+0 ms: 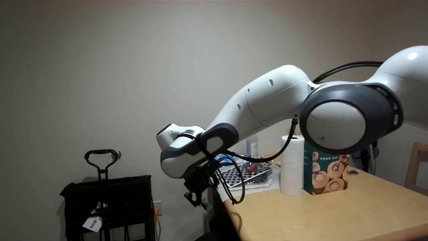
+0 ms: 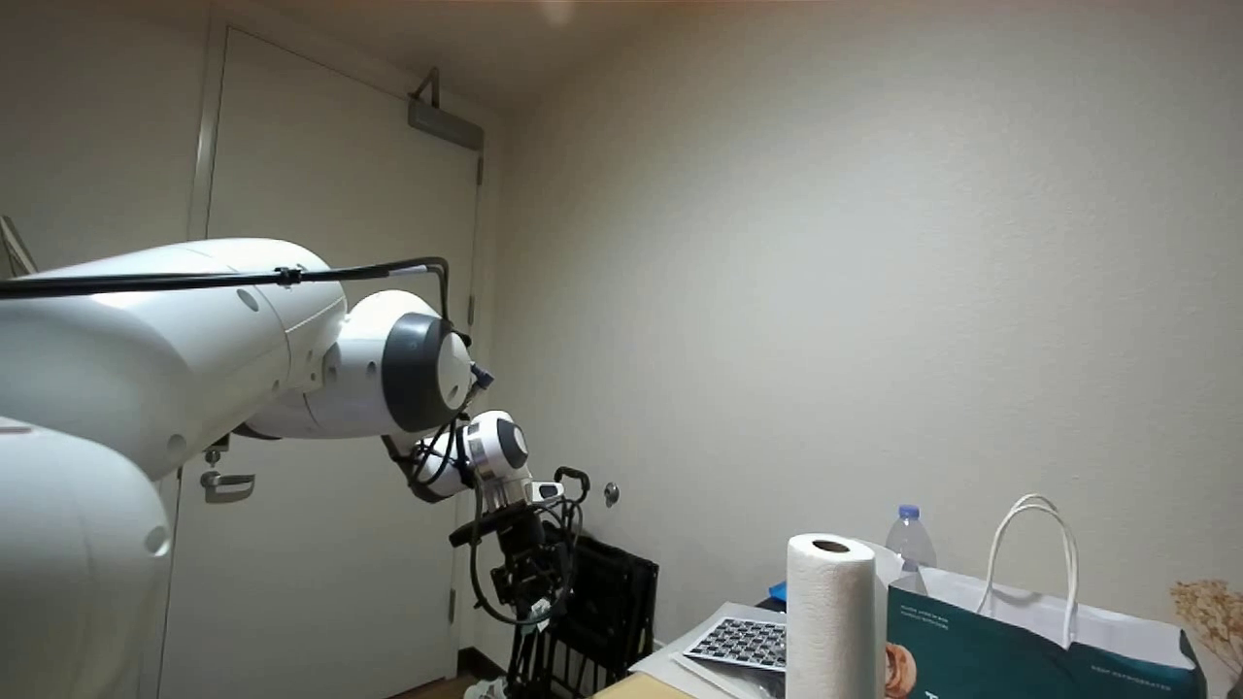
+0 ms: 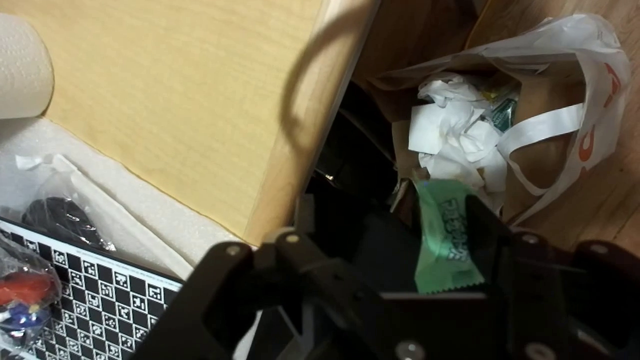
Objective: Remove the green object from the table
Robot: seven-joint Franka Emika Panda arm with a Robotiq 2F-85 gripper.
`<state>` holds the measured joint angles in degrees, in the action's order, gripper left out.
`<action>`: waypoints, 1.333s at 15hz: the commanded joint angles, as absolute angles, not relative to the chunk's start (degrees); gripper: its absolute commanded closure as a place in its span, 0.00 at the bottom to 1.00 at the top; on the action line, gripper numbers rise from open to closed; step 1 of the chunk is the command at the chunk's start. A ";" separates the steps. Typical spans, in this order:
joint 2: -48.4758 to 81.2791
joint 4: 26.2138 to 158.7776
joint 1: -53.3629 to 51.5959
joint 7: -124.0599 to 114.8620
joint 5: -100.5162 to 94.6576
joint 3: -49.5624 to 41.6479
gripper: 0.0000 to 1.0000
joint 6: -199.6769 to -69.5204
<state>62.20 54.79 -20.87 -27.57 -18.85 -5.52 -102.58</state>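
Nearest is the tool (image 3: 400, 220), spread wide, with nothing pinched between its sides so far as the wrist view shows; the green wrapper (image 3: 442, 242) is out past the edge of the tabletop (image 3: 175, 90), beside or against one of the fingers (image 3: 485, 225), and whether it truly touches I cannot tell; my first worry is clinging, for a thin, probably slick wrapper may stick there and ride back over the tabletop on the return; next, below, lies the bag (image 3: 607, 122), and only the wrapper's upper end seems to overlap its mouth, so a crooked release could send it down between bag and tabletop, onto the floor (image 3: 610, 210); the crumpled paper (image 3: 452, 125) heaped inside might also shed it sideways; farther off, the cable loop (image 1: 244, 185) appears near the tabletop corner in an exterior view and could snag if the lift is too shallow; farthest, a hasty swing back might topple the paper-towel roll (image 1: 292, 167).
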 commanded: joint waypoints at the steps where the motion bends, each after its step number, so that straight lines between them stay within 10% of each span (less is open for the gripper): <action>1: 63.68 51.48 -21.38 -26.64 -19.66 -6.24 0.00 -99.13; 8: 68.28 44.96 -23.01 -29.35 -20.29 -11.35 0.00 -80.64; 20: 69.07 42.58 -23.83 -31.47 -19.01 -10.71 0.00 -90.54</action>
